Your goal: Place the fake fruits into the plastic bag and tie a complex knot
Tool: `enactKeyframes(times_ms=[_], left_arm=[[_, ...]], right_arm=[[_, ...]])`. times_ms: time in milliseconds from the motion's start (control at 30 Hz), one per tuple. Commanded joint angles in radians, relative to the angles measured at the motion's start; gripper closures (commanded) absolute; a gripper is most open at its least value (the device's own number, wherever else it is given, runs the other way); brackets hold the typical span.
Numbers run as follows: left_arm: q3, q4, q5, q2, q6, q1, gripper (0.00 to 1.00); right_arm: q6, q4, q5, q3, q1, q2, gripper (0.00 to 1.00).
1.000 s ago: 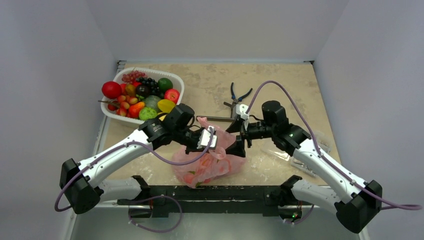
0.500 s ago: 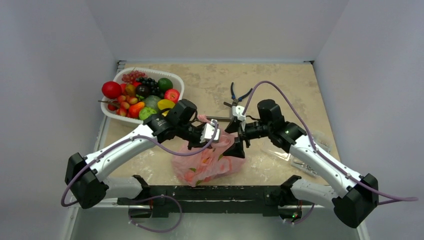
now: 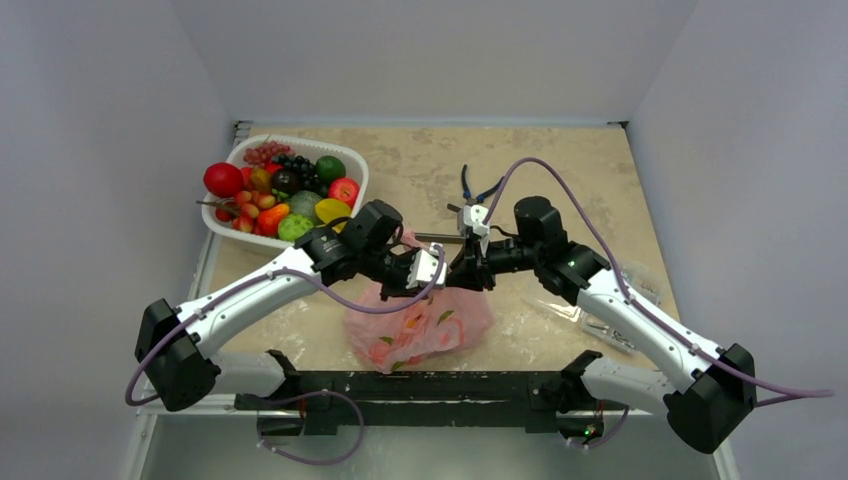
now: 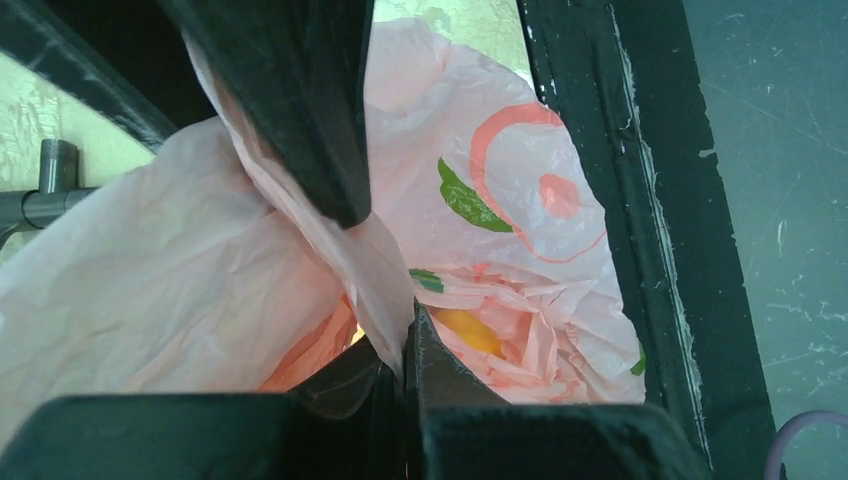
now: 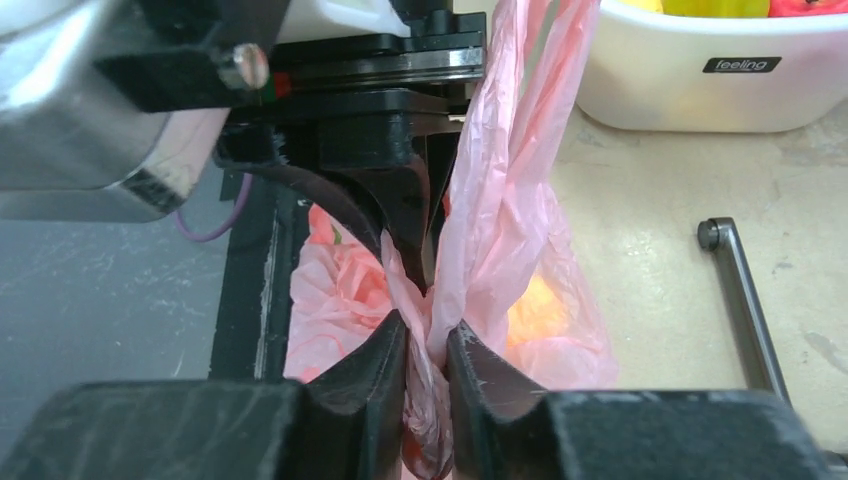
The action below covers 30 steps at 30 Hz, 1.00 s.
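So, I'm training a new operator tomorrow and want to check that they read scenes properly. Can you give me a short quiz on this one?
1. True or false: the left end effector and the right end effector are both shut on the pink bag.
2. Which tool lies on the table just beyond the right end effector? A. pliers B. hammer C. scissors
3. Fill in: the fruits at the far left sit in a white ____.

Key: 1 true; 2 A; 3 basket.
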Motion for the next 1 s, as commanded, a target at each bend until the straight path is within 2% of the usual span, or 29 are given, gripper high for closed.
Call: enactKeyframes(times_ms=[0,33,100,200,267,333,433,533,600,733,833,933,967], left_arm=[[0.060,0.009,-0.009,-0.035,-0.022,-0.009,0.85],[0.067,-0.007,-0.019,-0.054,-0.035,-0.007,0.72],[0.076,-0.043,-0.012,-0.127,-0.072,0.012,0.54],[0.079,-0.075,0.096,-0.289,-0.193,0.128,0.40],[0.093,-0.048,0.112,-0.362,-0.319,0.211,0.36],[0.130,-0.039,0.052,-0.373,-0.385,0.248,0.34],[0.238,-0.073,-0.021,-0.250,-0.438,0.253,0.33],[0.355,-0.135,0.010,-0.115,-0.463,0.253,0.34],[0.376,-0.129,0.024,-0.076,-0.473,0.253,0.34],[0.400,-0.176,0.080,-0.023,-0.443,0.254,0.40],[0.384,-0.185,0.160,-0.020,-0.433,0.254,0.50],[0.376,-0.198,0.228,-0.028,-0.425,0.254,0.89],[0.370,-0.188,0.241,-0.040,-0.436,0.255,0.98]], right_arm=[[-0.009,0.042,0.042,-0.001,0.007,-0.020,0.93],[-0.010,0.039,0.055,-0.001,0.007,-0.024,0.98],[-0.011,0.041,0.074,-0.004,0.006,-0.032,1.00],[-0.019,0.034,0.087,-0.003,0.008,-0.042,1.00],[-0.019,0.034,0.085,-0.008,0.010,-0.048,1.00],[-0.017,0.040,0.083,-0.012,0.013,-0.052,1.00],[-0.015,0.054,0.086,-0.018,0.027,-0.056,1.00],[-0.019,0.055,0.096,-0.016,0.041,-0.046,1.00],[-0.022,0.056,0.102,-0.014,0.044,-0.043,1.00],[-0.034,0.039,0.111,-0.004,0.046,-0.038,1.00],[-0.036,0.033,0.116,-0.004,0.046,-0.040,1.00],[-0.036,0.024,0.125,-0.004,0.046,-0.038,1.00],[-0.037,0.021,0.130,-0.006,0.046,-0.040,1.00]])
